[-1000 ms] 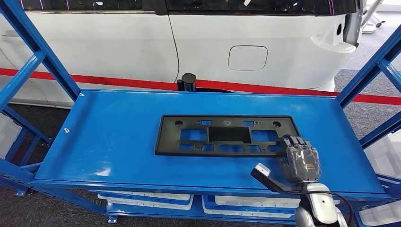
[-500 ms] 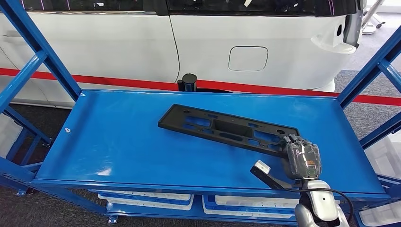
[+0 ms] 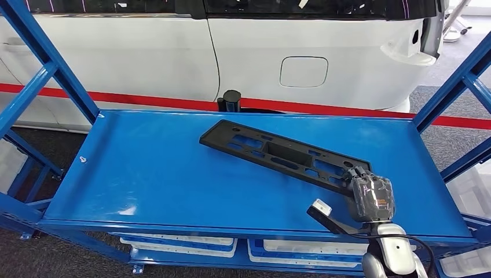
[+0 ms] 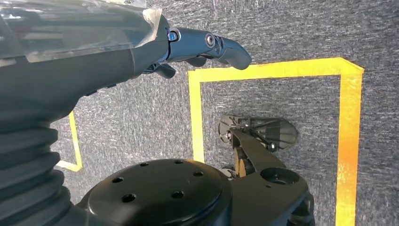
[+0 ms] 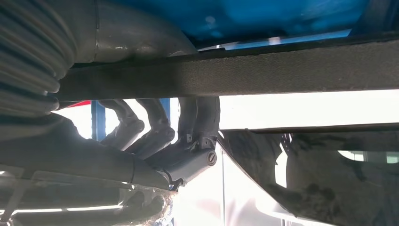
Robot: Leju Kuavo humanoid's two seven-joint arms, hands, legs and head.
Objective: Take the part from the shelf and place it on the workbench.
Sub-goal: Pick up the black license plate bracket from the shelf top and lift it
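- The right hand is gripping the near right corner of the black mounting plate, fingers wrapping over its edge.
- The plate is tilting: its held end is rising off the blue shelf, and its far left end is lifted off the shelf too.
- It is looking long, flat and thin, matte black plastic with rectangular cut-outs and small holes.
- Judging by this, it is probably light but flexing under a corner hold; gripping nearer its middle edge would be steadier.
- The left hand is hanging above the floor, fingers loosely apart, holding nothing.
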